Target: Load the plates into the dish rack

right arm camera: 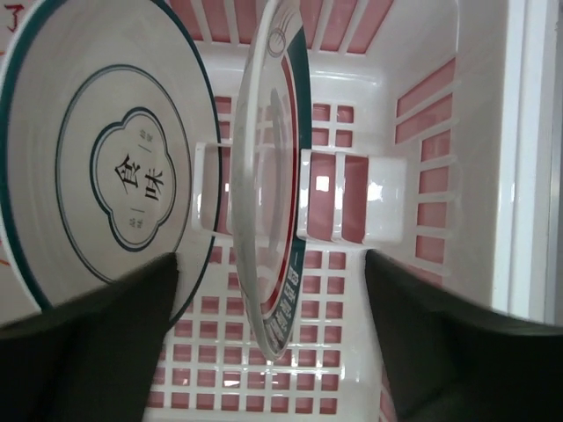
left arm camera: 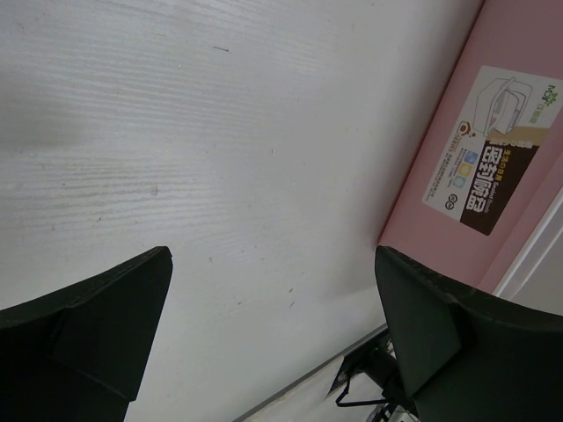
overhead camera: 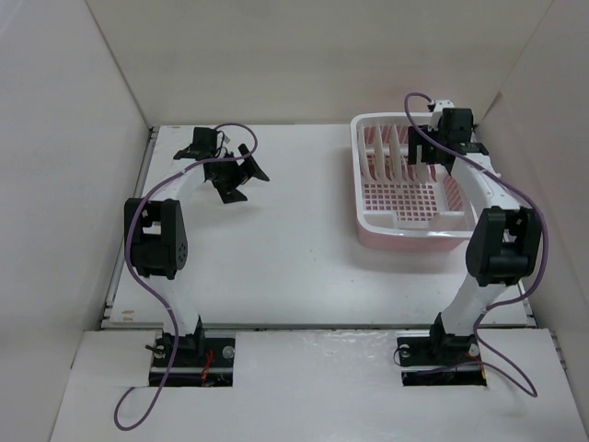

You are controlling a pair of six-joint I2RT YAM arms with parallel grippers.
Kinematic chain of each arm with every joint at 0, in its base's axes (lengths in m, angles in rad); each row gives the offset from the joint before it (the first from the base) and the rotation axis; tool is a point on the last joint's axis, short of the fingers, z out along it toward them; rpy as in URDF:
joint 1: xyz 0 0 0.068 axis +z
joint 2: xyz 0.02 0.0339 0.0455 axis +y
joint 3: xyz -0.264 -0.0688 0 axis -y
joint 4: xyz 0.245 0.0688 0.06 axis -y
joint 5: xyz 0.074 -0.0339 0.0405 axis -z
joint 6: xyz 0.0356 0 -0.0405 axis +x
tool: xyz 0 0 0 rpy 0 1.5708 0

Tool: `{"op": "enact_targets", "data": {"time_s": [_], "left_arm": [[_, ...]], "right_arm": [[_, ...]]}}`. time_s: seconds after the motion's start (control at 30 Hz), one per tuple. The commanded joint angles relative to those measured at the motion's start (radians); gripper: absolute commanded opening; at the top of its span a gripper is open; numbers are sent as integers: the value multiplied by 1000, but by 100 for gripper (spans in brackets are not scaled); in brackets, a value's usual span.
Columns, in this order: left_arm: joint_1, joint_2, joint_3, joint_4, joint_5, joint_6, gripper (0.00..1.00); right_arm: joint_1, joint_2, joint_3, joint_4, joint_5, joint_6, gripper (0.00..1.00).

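Note:
The pink dish rack [overhead camera: 409, 241] with a white rim stands at the back right of the table. White plates [overhead camera: 394, 147] stand upright in its slots. In the right wrist view a plate with a dark rim and flower outline [right arm camera: 114, 167] stands on the left. A plate with a teal and red rim [right arm camera: 277, 176] stands edge-on in a divider. My right gripper [overhead camera: 431, 155] is over the rack's right end. It is open, with its fingers either side of the edge-on plate and clear of it [right arm camera: 273, 334]. My left gripper [overhead camera: 247, 181] is open and empty over the table at the back left [left arm camera: 273, 325].
White walls close in the table on the left, back and right. The rack's pink side wall with a printed label [left arm camera: 479, 149] shows at the right of the left wrist view. The rack's grid floor [right arm camera: 352, 352] lies under the right gripper.

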Motion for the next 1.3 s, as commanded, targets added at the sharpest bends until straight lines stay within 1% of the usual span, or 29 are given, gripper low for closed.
{"op": "enact_targets", "data": {"time_s": [0.0,0.03,0.13,0.27,0.3,0.37,0.43,0.5,0.57,0.6,0.63,0.67,0.73,0.77,0.8,0.83,0.87,0.93,0.97,1.0,1.1,1.17,1.2,1.27], "left_arm": [[-4,-2,42,5,16,21,99],[-4,-2,51,-4,16,21,99],[-16,-15,77,-28,16,21,99],[-61,-74,172,-81,-70,21,99],[-73,-88,195,-94,-119,21,99],[-116,-125,246,-145,-188,44,99],[-141,-147,312,-176,-280,58,99],[-150,-186,333,-197,-312,58,99],[-150,-240,333,-209,-364,58,99],[-150,-263,333,-210,-389,46,99],[-150,-288,333,-210,-412,45,99],[-150,-312,321,-220,-462,45,99],[-150,-395,311,-233,-518,36,99],[-150,-427,286,-242,-544,36,99],[-150,-462,269,-242,-593,36,99],[-150,-536,230,-242,-642,36,99],[-150,-573,209,-242,-642,36,99],[-141,-674,173,-269,-703,4,99],[-141,-693,172,-294,-723,-7,99],[-141,-712,141,-309,-769,-17,99],[-132,-789,44,-300,-774,-27,99],[-131,-843,2,-273,-737,-15,99],[-131,-861,-46,-272,-728,-14,99],[-131,-887,-96,-259,-717,-14,99]], "right_arm": [[-6,-38,69,-12,-22,2,97],[-6,-47,81,-12,-22,2,100],[-6,-94,91,-12,16,28,100],[-6,-226,42,-12,56,129,100],[-6,-248,42,-25,65,146,100],[6,-288,42,-63,76,175,100],[19,-341,42,-141,85,205,100],[52,-387,22,-211,96,214,100],[98,-470,11,-262,151,235,100],[111,-502,2,-281,151,245,100],[120,-580,-32,-301,151,245,100],[120,-625,-50,-301,151,260,100],[132,-717,-99,-318,139,271,100],[132,-809,-110,-350,139,286,100],[132,-852,-110,-364,139,286,100],[132,-937,-127,-393,139,295,100],[132,-976,-127,-413,139,295,100],[132,-1050,-138,-451,150,295,100],[132,-1081,-138,-504,166,295,100],[132,-1137,-138,-531,180,295,100],[132,-1238,-129,-615,214,286,100],[132,-1268,-95,-657,223,286,100],[132,-1286,-57,-704,242,274,100],[132,-1287,-17,-753,271,274,100]]}}
